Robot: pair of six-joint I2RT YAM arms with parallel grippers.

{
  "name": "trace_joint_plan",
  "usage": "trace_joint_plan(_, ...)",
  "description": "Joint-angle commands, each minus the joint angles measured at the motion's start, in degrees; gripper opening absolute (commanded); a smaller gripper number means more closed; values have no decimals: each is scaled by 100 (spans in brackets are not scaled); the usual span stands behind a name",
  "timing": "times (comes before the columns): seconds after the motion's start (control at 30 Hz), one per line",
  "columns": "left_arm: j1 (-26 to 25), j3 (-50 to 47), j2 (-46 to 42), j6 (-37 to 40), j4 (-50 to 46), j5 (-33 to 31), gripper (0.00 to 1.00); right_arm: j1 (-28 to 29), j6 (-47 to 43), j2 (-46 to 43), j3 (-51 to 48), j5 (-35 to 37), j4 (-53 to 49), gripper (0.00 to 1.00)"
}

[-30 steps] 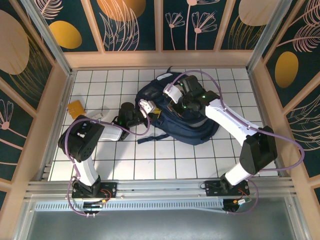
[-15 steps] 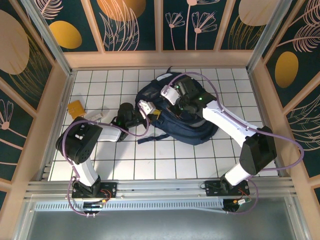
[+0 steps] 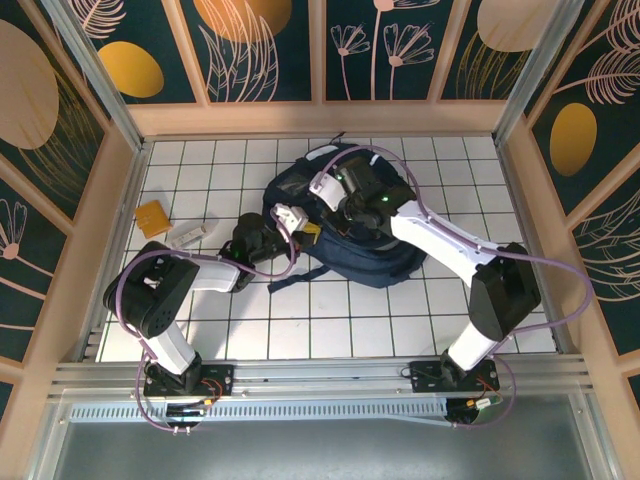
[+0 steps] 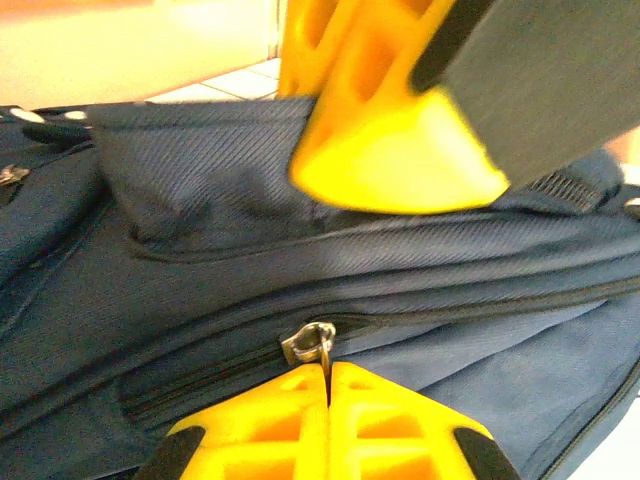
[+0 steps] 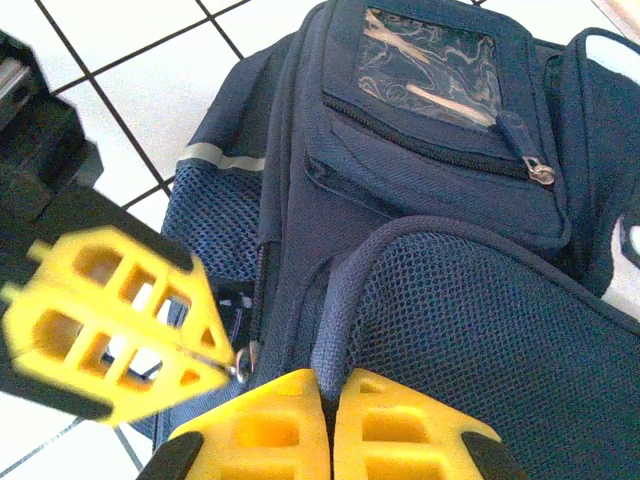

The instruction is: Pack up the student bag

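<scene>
Lying across the middle of the white-tiled desk (image 3: 400, 320), the navy student bag (image 3: 365, 262) has slid a little toward the left of the overhead frame over the last second. Both arms have moved that way with it.

The left tool (image 4: 328, 375) has just finished closing. Its yellow pads now clench the small metal zipper pull (image 4: 312, 343) on the seam along the bag's near side. The right tool (image 5: 328, 390) is clenched too. It seems to pinch a raised ridge of bag fabric just above that seam, though the contact itself is hidden under the pads. In the left wrist view the cloth tents up toward it, which fits a hold.

I judge this to be the opening step. One tool braces the cloth while the other is set to draw the zipper. The seam looks closed to the left of the pull but gapes open to its right.

A loose black strap (image 3: 300, 275) trails over the tiles at the bag's lower left, close under the left arm, and could snag on a pull. An orange-yellow packet (image 3: 152, 215) and a white stick-shaped item (image 3: 188, 236) wait at centre left, well apart from the bag. A pocket with a clear window (image 5: 430, 65) sits at upper right in the right wrist view, zipped.
</scene>
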Motion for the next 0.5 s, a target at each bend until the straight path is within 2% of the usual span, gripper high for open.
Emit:
trace_joint_plan(0.0,-147,-195,-324,-445,882,168,0,132,122,164,303,-139,1035,0)
trace_joint_plan(0.13,-189,-281,-493,-429,709,306,0,132,221,304,272,-264,1321,0)
trace_joint_plan(0.37,-754,-375,-416,-386,919,241,0,137,222,653,333,-721,1615,0)
trace_joint_plan(0.47,-1063,-555,-418,-449,1182,-41,0,123,181,828,336,-908,1816,0)
